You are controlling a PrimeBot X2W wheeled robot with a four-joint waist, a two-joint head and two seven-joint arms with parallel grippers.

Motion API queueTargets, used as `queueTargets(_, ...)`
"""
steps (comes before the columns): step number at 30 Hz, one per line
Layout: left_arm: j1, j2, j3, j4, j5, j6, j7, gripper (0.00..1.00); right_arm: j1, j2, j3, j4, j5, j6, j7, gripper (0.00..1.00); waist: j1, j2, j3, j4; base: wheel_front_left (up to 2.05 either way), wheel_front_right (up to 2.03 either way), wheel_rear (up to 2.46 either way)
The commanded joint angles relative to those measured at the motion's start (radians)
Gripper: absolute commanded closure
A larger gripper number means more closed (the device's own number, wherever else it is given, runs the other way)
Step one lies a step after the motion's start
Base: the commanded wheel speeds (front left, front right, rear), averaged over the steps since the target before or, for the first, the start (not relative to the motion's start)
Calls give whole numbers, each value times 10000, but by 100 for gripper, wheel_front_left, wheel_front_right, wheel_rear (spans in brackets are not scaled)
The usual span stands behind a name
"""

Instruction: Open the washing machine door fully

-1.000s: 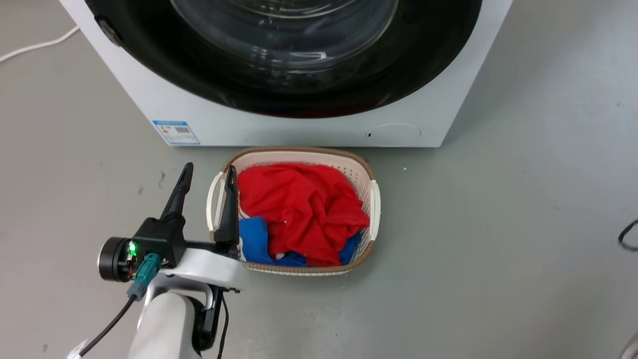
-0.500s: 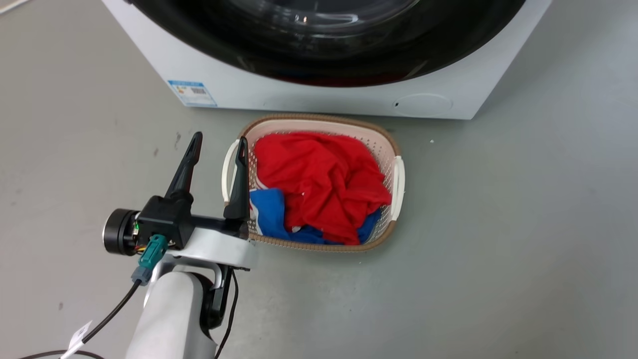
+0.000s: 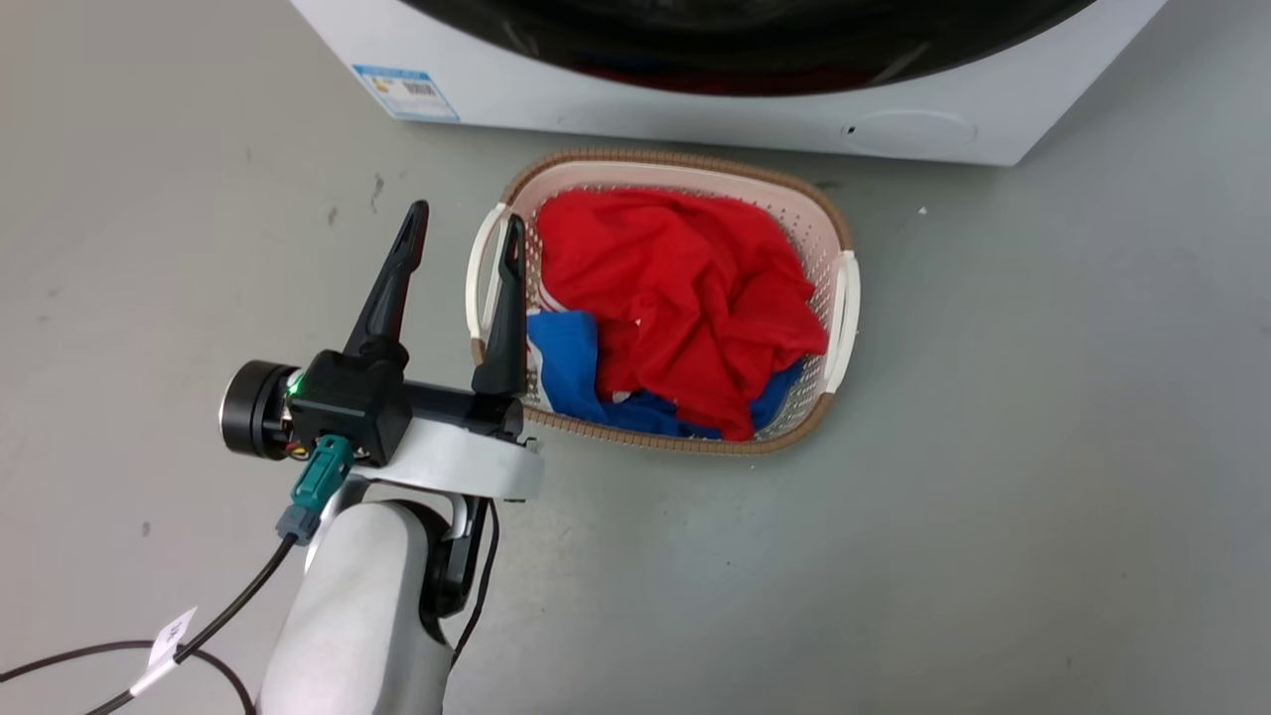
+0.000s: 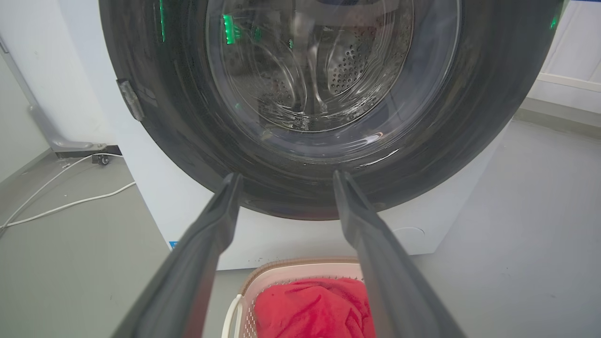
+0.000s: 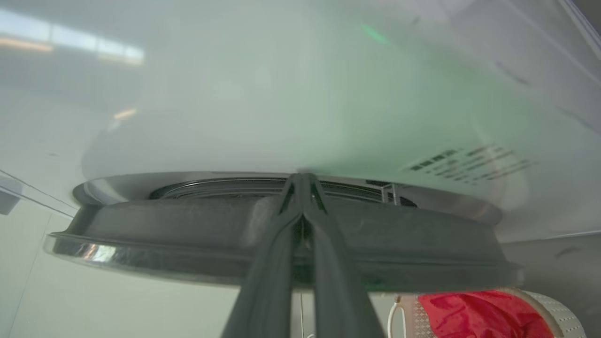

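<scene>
The washing machine door (image 4: 474,117) is a glossy black disc with a clear domed window (image 4: 310,70), facing my left gripper (image 4: 287,174). That gripper is open and holds nothing, hovering in front of the door's lower rim. In the head view the left gripper (image 3: 465,214) hangs over the floor beside the basket, below the door's bottom edge (image 3: 735,50). In the right wrist view the door (image 5: 188,230) shows edge-on. My right gripper (image 5: 303,177) is shut, its tips at the seam between door rim and white machine front (image 5: 281,94). I cannot tell whether a gap is there.
A pale laundry basket (image 3: 842,298) with red cloth (image 3: 685,288) and blue cloth (image 3: 566,357) sits on the grey floor just in front of the machine. White cables (image 4: 65,202) lie on the floor to the machine's left. A latch piece (image 4: 129,98) sits on the door's left rim.
The head camera has moved, so the machine has slid up and right in the picture and less of the door shows. The left gripper stays open beside the basket.
</scene>
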Motion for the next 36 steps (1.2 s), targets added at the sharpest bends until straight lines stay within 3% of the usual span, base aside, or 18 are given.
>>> queueTargets(1, -148, -14, -29, -43, -51, 36, -25, 0, -184, 3, 1, 61, -37, 4, 79, 100, -1, 0, 165, 85, 0, 0, 0)
queueTargets(9, -350, -13, -257, -92, -191, 225, -25, 0, -686, 120, 68, 313, -583, 4, 497, 100, -1, 0, 480, 111, 0, 0, 0)
queueTargets(18, -409, -15, -332, -27, -184, 248, -25, 0, -559, 255, 105, 501, -647, 4, 1943, 100, -1, 0, 428, 52, 0, 0, 0)
queueTargets(24, -235, -15, -298, 71, -236, 253, -25, 0, 71, 391, 166, 136, -521, 15, 2979, 100, -1, 0, 81, -12, 0, 0, 0)
queueTargets(36, 418, -14, 23, 388, -188, 79, -25, 0, 1997, 984, 274, -1041, -640, 14, 3964, 100, -1, 0, -1159, -118, 0, 0, 0)
